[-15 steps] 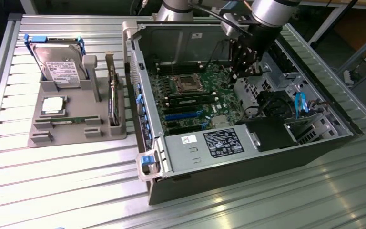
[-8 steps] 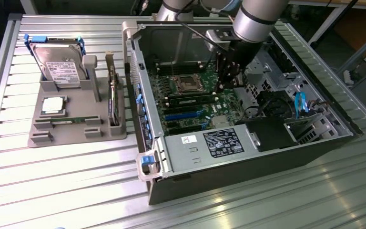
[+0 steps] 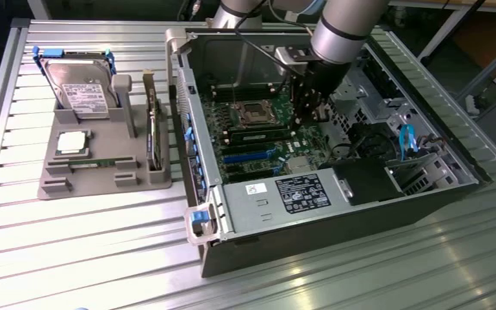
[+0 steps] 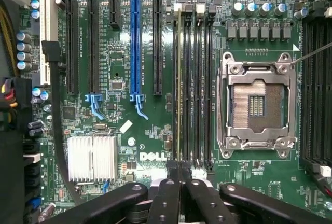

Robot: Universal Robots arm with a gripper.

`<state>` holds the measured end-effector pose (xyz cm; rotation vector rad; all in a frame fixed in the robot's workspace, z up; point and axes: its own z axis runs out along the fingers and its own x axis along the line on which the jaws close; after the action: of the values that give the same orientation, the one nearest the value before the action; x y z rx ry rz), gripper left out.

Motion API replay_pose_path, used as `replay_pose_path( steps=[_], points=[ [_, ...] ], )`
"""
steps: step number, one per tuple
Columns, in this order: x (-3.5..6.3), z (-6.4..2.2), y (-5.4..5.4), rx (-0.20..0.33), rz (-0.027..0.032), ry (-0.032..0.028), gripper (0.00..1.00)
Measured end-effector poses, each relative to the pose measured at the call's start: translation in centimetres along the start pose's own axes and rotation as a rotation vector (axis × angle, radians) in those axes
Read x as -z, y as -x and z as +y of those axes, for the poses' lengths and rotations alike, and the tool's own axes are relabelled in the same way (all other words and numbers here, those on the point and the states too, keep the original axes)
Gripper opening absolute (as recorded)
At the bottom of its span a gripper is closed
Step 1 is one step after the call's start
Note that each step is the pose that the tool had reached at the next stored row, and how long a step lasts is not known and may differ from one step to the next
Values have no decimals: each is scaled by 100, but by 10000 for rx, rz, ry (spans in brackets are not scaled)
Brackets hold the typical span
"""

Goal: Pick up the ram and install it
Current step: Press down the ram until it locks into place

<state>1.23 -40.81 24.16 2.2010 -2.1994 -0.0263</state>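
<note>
I hold the black gripper shut and empty near the thin green ram stick (image 4: 179,89) in its slot beside the silver processor socket (image 4: 257,105); tilt could jam it against the slot.

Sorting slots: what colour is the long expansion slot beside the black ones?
Blue, clearest in the wrist view.

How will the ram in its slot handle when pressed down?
Probably stiff lengthwise yet fragile: the ram is a thin board seen edge-on, so side load may flex it. Likely light: the gripper would carry it in a narrow pinch, where it might tilt.
</note>
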Motion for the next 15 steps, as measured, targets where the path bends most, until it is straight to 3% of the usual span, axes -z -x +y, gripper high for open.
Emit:
replay_pose_path(
  steps=[1, 2, 5, 9, 10, 12, 13, 15],
  points=[
    [0, 28, 0, -1, 1, -20, 9],
    [-12, 109, 2, 0, -28, -50, 9],
    [-36, 85, 20, 10, -43, -43, 9],
    [-139, 59, 24, 12, -63, -11, 9],
    [-120, 58, 26, 13, -80, -40, 9],
    [23, 67, 25, 12, -73, -102, 9],
    [20, 126, 25, 14, -86, -114, 9],
    [10, 371, 28, 14, -108, -135, 9]
  ],
)
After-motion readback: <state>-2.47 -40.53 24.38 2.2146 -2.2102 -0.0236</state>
